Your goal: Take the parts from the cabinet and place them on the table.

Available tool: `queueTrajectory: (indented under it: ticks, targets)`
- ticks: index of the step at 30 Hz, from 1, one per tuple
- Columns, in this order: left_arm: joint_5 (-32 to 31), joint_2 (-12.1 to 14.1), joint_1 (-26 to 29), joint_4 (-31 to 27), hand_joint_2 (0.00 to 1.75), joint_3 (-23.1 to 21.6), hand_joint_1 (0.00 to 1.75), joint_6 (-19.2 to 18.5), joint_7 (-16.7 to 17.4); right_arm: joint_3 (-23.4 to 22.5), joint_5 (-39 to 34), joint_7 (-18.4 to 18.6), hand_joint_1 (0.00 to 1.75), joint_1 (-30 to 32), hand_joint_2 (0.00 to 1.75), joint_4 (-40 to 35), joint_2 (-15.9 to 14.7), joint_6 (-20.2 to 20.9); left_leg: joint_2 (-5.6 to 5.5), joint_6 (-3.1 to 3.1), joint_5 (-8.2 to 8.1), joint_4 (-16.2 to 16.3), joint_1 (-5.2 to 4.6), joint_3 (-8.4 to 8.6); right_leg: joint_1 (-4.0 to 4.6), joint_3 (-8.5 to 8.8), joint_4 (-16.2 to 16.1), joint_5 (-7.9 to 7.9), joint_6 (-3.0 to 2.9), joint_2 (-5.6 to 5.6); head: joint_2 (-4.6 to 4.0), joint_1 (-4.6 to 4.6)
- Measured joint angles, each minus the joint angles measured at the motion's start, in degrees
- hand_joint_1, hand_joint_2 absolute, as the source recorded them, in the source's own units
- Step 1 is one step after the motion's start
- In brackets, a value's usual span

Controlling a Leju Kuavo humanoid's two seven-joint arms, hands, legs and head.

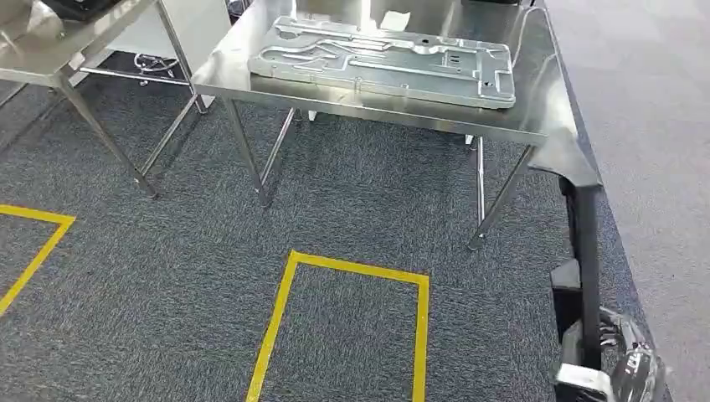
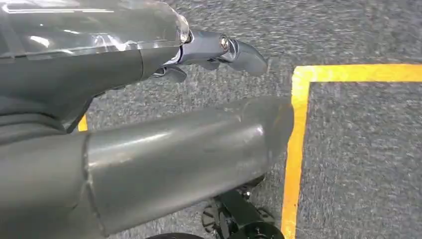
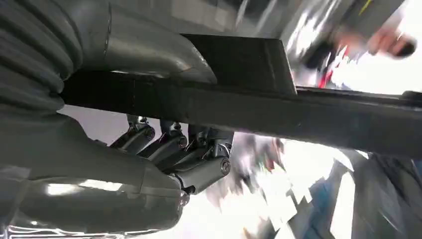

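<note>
A long black part (image 1: 586, 243) with a grey end hangs upright at the right of the head view, beside the steel table's (image 1: 335, 99) right corner. My right hand (image 1: 615, 373) grips it low down. In the right wrist view the dark fingers (image 3: 174, 149) curl around one side of the black part (image 3: 298, 109) and the thumb lies on the other. A large stamped silver plate (image 1: 385, 59) lies flat on the table. My left hand (image 2: 149, 124) hangs over the carpet with its fingers (image 2: 239, 52) apart and nothing in it.
A second steel table (image 1: 50, 50) stands at the far left. Yellow tape rectangles (image 1: 352, 268) mark the grey carpet in front of the tables. Thin table legs (image 1: 251, 159) stand under the tabletop. A white sheet (image 1: 393, 18) lies at the table's back.
</note>
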Motion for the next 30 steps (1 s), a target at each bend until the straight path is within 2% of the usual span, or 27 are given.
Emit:
queueTrajectory:
  ticks: [3,4,5,6,8,9,10,11,13,14,15,17,18,19,20,21,23,24,25,26,28,29,30]
  targets:
    - [-1.3,0.6,-0.6,0.4,0.00,-0.8,0.00,0.0,-0.1,2.6,19.6,5.0,1.75,-6.4,1.75,3.9,-3.0,-3.6,0.60,-1.02,-0.09,-0.7,0.10,0.58,0.21,0.06,-0.4,-0.02,-0.76,0.57,0.00,-0.02]
    - [-1.7,0.9,-0.8,0.5,0.00,-1.2,0.00,0.0,0.0,3.8,24.5,6.3,1.75,-8.3,1.75,5.3,-3.9,-4.0,0.35,-1.30,-0.33,-0.2,0.13,0.73,-0.54,0.63,-1.0,0.35,-1.15,0.59,0.00,-0.11]
    - [-2.0,1.2,-1.0,0.8,0.00,-1.5,0.00,0.0,0.0,5.1,27.7,7.3,1.75,-10.2,1.75,6.7,-4.6,-4.6,-0.09,-1.38,-1.24,1.5,0.12,0.07,-0.46,0.90,-1.2,0.25,-1.44,0.54,0.00,-0.15]
    - [-2.3,1.3,-1.2,1.1,0.00,-1.6,0.00,0.0,0.1,6.6,30.6,8.4,1.75,-12.1,1.75,8.3,-5.5,-4.8,-0.22,-1.46,-3.29,5.3,0.13,-1.89,-0.45,1.01,-1.2,0.10,-1.78,0.42,-0.02,-0.37]
    - [-2.6,1.8,-1.1,1.4,0.00,-2.0,0.00,0.1,0.4,9.1,33.7,10.1,1.75,-15.2,1.75,11.2,-7.1,-4.8,-0.23,-1.72,-7.05,14.9,0.15,-7.36,-0.14,1.25,-1.1,-0.22,-2.16,0.43,0.00,-0.52]
    - [-2.8,2.1,-1.0,1.6,0.00,-2.2,0.00,0.1,0.5,10.0,34.5,10.5,1.75,-16.0,1.75,12.4,-7.8,-4.8,-0.22,-1.78,-7.15,17.4,0.14,-9.20,-0.05,1.39,-1.1,-0.42,-2.21,0.44,0.00,-0.54]
    - [-2.8,2.3,-0.9,1.7,0.00,-2.4,0.00,0.2,0.5,10.7,35.4,10.9,1.75,-16.5,1.75,13.1,-8.4,-4.7,-0.22,-1.74,-5.83,17.2,0.14,-9.73,0.03,1.66,-1.1,-0.68,-2.17,0.45,0.00,-0.52]
    - [-2.9,2.6,-0.8,1.9,0.00,-2.6,0.00,0.2,0.5,11.5,36.4,11.2,1.75,-17.3,1.75,13.9,-9.3,-4.5,-0.22,-1.62,-3.32,14.6,0.13,-9.11,0.04,2.01,-1.0,-0.99,-2.12,0.46,0.00,-0.57]
    - [-3.0,3.0,-0.9,2.1,0.00,-2.9,0.00,0.2,0.4,13.0,37.3,11.6,1.75,-19.8,1.75,15.5,-11.7,-3.0,-0.28,-1.02,3.33,4.7,0.07,-5.40,0.07,2.94,-0.8,-1.82,-1.88,0.59,0.00,-0.61]
    - [-3.0,3.3,-0.9,2.3,0.00,-2.9,0.00,0.2,0.4,14.1,37.5,12.1,1.75,-21.4,1.75,16.5,-13.5,-2.0,-0.41,-0.51,3.83,2.2,-0.06,-4.23,0.06,2.97,-0.6,-2.25,-1.62,0.63,-0.02,-0.56]
    - [-3.0,3.4,-1.1,2.5,0.00,-3.0,0.00,0.1,0.3,15.3,37.5,12.8,1.75,-22.9,1.75,17.5,-15.4,-1.0,-0.43,-0.42,3.47,0.8,-0.31,-3.79,0.48,2.81,-0.1,-2.45,-1.23,0.82,0.00,-0.57]
    - [-3.0,3.6,-1.3,2.7,0.00,-3.4,0.00,0.1,0.2,18.4,37.4,13.8,1.75,-25.7,1.75,18.9,-19.1,0.7,-0.37,-0.06,3.31,1.2,-0.47,-4.26,0.33,2.48,-0.4,-2.37,-0.77,0.80,0.00,-0.50]
    - [-3.0,3.8,-1.4,2.8,0.00,-3.6,0.00,0.0,0.0,20.3,36.5,13.2,1.75,-27.1,1.75,19.7,-20.3,2.2,-0.39,0.22,3.29,1.0,-0.53,-4.26,0.26,2.56,-0.5,-2.45,-0.44,0.79,0.00,-0.46]
    - [-3.1,3.8,-1.6,3.0,0.00,-4.0,0.00,-0.1,-0.2,21.9,35.3,12.3,1.75,-28.4,1.75,20.5,-20.9,3.5,-0.32,0.64,3.45,0.3,0.05,-3.73,0.30,2.63,-0.4,-2.90,-0.03,0.75,0.00,-0.54]
    - [-3.3,3.8,-1.7,3.1,0.00,-4.2,0.00,-0.2,-0.3,23.7,33.9,11.0,1.75,-29.6,1.75,21.3,-21.1,4.9,-0.29,0.87,3.34,0.0,0.13,-3.35,0.18,2.27,1.0,-3.49,0.39,0.49,-0.02,-0.26]
    - [-3.4,3.9,-1.9,3.2,0.00,-4.3,0.00,-0.2,-0.3,25.4,32.4,10.0,1.75,-30.5,1.75,21.9,-21.4,6.0,-0.19,1.13,3.19,-0.1,0.19,-3.23,0.06,0.48,4.3,-5.02,0.68,0.44,0.00,-0.04]
    - [-3.5,3.9,-2.4,3.3,0.00,-4.4,0.00,-0.2,-0.3,28.4,29.9,9.0,1.75,-31.3,1.75,23.0,-21.6,7.4,-0.24,1.46,2.89,-0.1,0.18,-3.07,-0.56,-4.91,13.5,-8.40,1.22,0.38,-0.02,-0.10]
    - [-3.6,4.0,-2.5,3.3,0.00,-4.5,0.00,-0.2,-0.3,29.4,29.1,8.7,1.75,-31.4,1.75,23.5,-21.6,7.9,-0.37,1.44,2.67,-0.1,0.18,-2.90,-0.75,-7.24,16.8,-8.92,1.42,0.38,0.00,-0.08]
    - [-3.6,4.0,-2.5,3.4,0.00,-4.7,0.00,-0.2,-0.3,30.1,28.1,8.5,1.75,-31.5,1.75,23.9,-21.6,8.7,-0.53,1.37,2.42,-0.1,0.25,-2.57,-0.96,-8.36,17.5,-7.90,1.59,0.35,0.00,-0.06]
    - [-3.6,4.0,-2.4,3.5,0.00,-4.8,0.00,-0.2,-0.4,30.8,26.6,8.1,1.75,-31.7,1.75,24.3,-21.6,9.6,-0.69,1.10,2.10,-0.1,0.31,-2.04,-1.17,-7.97,15.3,-5.36,1.69,0.33,-0.02,-0.08]
    - [-3.6,4.0,-2.4,3.7,0.00,-5.0,0.00,-0.3,-0.4,32.4,24.3,7.4,1.75,-32.2,1.75,24.7,-21.6,11.0,-0.79,0.67,1.30,-0.1,0.46,-0.76,-1.31,-4.33,6.1,1.14,1.55,0.07,0.00,-0.06]
    - [-3.5,4.0,-2.4,3.7,0.00,-5.2,0.00,-0.3,-0.6,33.5,23.9,7.0,1.75,-32.5,1.75,24.9,-21.5,11.4,-0.82,0.21,0.87,-0.2,0.49,-0.70,-1.24,-2.70,1.7,2.77,1.32,-0.20,0.00,0.03]
    - [-3.5,4.0,-2.7,3.8,0.00,-5.3,0.00,-0.3,-0.6,34.4,23.9,6.8,1.75,-32.8,1.75,25.2,-21.4,11.5,-0.85,-0.24,0.63,-0.1,0.22,-0.39,-0.62,-2.25,1.2,1.92,1.11,-0.22,0.00,0.00]
